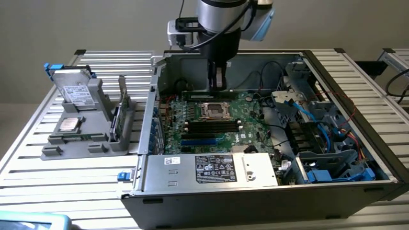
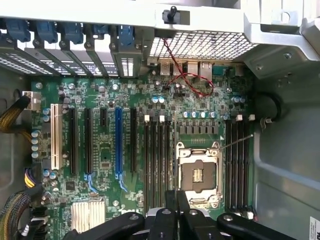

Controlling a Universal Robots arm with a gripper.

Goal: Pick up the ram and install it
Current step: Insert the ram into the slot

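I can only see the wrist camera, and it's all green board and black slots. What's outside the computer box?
Observer: A grey holder sits on the slatted table, at the exterior view's left of the case. A boxy silver drive stands at its back.
Operator: Ooh! And where does the arm go?
Observer: The arm hangs straight down from above into the open case, with its gripper well above the motherboard.
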